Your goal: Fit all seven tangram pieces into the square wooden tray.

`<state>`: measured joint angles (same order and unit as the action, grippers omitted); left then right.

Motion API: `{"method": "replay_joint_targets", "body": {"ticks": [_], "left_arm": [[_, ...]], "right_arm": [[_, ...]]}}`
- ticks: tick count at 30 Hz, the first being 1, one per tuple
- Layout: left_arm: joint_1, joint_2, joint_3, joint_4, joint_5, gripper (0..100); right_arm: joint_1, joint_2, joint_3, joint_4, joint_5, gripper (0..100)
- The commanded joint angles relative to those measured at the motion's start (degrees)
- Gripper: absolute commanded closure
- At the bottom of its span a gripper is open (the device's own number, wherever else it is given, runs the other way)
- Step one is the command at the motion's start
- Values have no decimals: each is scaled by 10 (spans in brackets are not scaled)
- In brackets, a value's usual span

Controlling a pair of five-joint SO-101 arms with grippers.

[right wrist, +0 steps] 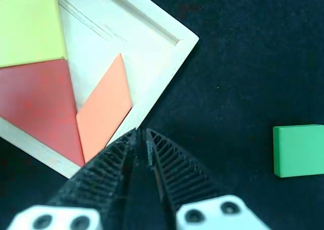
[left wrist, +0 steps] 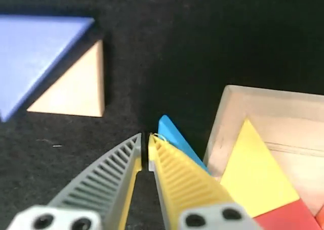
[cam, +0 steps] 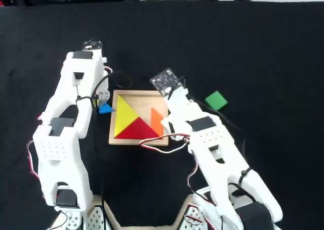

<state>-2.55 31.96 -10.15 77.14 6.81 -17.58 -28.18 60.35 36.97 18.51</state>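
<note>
Black tabletop (cam: 253, 48) with one square wooden tray (cam: 144, 102) holding three pieces: yellow triangle (cam: 123, 118), red triangle (cam: 137, 131), orange parallelogram (cam: 156, 120). Four lie outside: small blue triangle (cam: 105, 108) beside the tray, green square (cam: 216, 100), large blue triangle (left wrist: 30, 48), pale wooden triangle (left wrist: 76, 91). Left gripper (left wrist: 146, 139) and right gripper (right wrist: 142, 134) both closed, empty.

In the high view the right arm (cam: 205, 134) covers the right rim of the tray (cam: 136, 92) and part of the orange piece (cam: 156, 120). The yellow finger (left wrist: 177, 174) of the left tool (left wrist: 145, 137) hides much of the light blue triangle (left wrist: 171, 134). Picture edges crop the large blue triangle (left wrist: 35, 43) and the green block (right wrist: 299, 150).
</note>
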Motion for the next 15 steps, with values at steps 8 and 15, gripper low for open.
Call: {"method": "replay_joint_targets", "body": {"ticks": [8, 15], "left_arm": [[-1, 39, -25, 2, 1, 970], [-8, 46, -36, 3, 1, 970]], "right_arm": [[9, -19, 0, -12, -1, 987], [9, -19, 0, -12, -1, 987]]}}
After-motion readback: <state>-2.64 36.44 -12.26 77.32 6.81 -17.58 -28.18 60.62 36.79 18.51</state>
